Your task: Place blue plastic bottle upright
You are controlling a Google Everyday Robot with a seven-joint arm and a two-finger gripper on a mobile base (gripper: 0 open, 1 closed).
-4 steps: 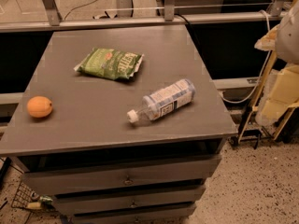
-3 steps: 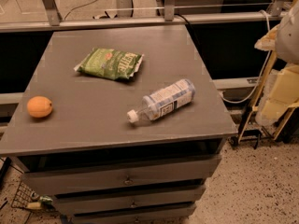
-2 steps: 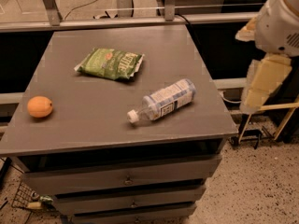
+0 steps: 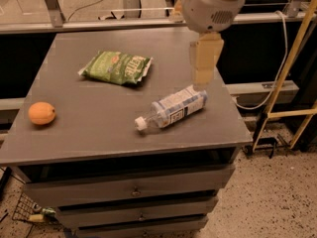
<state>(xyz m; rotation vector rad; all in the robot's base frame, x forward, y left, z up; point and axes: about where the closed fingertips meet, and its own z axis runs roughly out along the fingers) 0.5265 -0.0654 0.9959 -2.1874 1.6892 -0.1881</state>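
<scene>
The blue plastic bottle lies on its side on the grey cabinet top, right of centre. Its white cap points to the front left and its white label with dark print faces up. My gripper hangs from the white arm at the top right. It points down, just above and behind the bottle's base end. It holds nothing.
A green snack bag lies behind the bottle at mid-table. An orange sits near the left edge. Drawers are below the top. A yellow frame and a white cable stand to the right.
My arm has swung in from the right edge of view to over the table, and the gripper now hangs above the bottle's base end. The bottle, bag and orange have not moved.
</scene>
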